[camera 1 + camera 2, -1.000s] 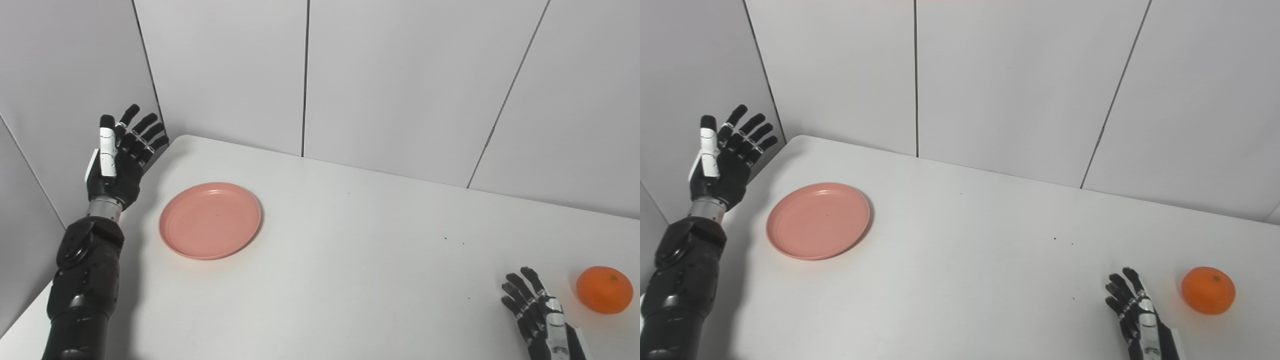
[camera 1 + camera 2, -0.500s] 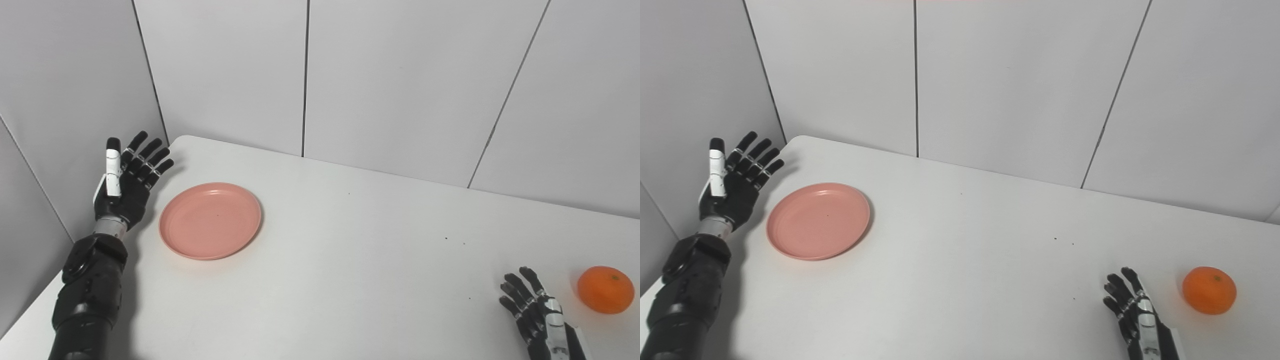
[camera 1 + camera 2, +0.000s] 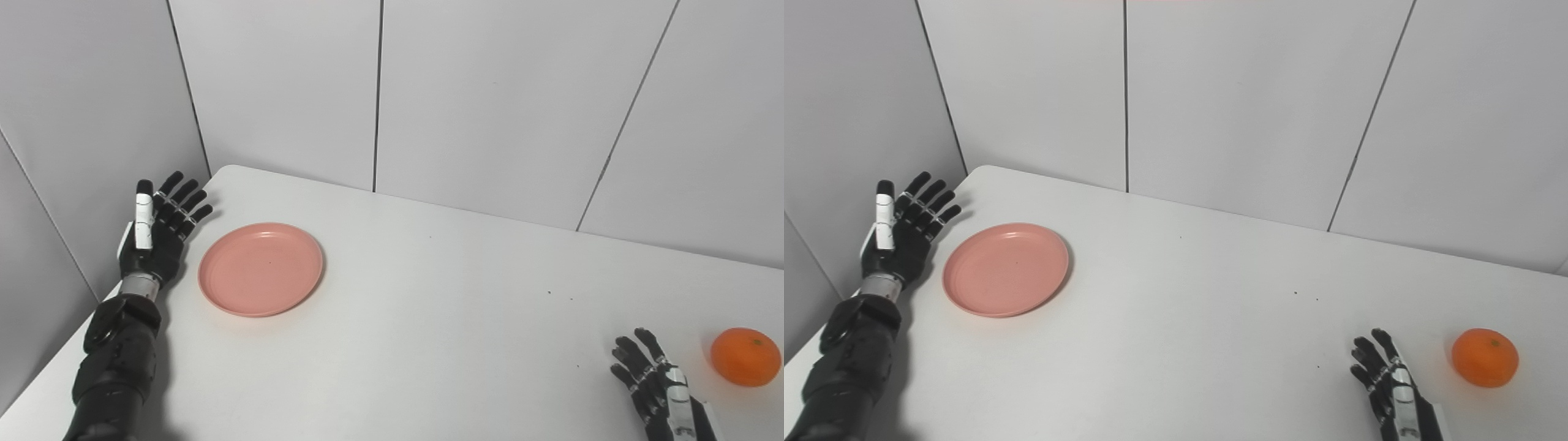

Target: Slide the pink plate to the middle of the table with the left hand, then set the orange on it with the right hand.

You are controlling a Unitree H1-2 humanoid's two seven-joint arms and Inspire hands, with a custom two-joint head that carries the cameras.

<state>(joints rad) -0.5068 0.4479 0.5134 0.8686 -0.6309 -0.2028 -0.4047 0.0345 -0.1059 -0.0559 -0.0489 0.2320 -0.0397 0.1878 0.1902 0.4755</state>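
Pink plate (image 3: pixel 260 269) flat on the white table (image 3: pixel 429 318), well left of the middle, near the far-left corner. Empty, nothing on it. Left hand (image 3: pixel 156 233) just beside its left rim, not touching, palm turned toward the plate, fingers spread and holding nothing. Orange (image 3: pixel 745 357) far off at the right, toward the back of the table, well apart from the plate. Right hand (image 3: pixel 655 386) just left of the orange, fingers apart, empty, close to the tabletop; contact with the table not clear from these views.

Neither step done yet: plate not at the middle, orange not on it.

Likely trouble on the push:
- Contact too high on the shallow rim, and a hand riding over the plate, or tipping the near side down and the far side up.
- Contact off-centre, and a plate spinning or veering toward the back wall (image 3: pixel 490 110) rather than running to the middle.
- Too brisk a shove on a smooth top, and an overshoot past the middle.

Later trouble:
- Orange round; a nudge from the fingers before closing around it, and a roll away.
- Released off-centre on a shallow plate, a roll out over the low rim.
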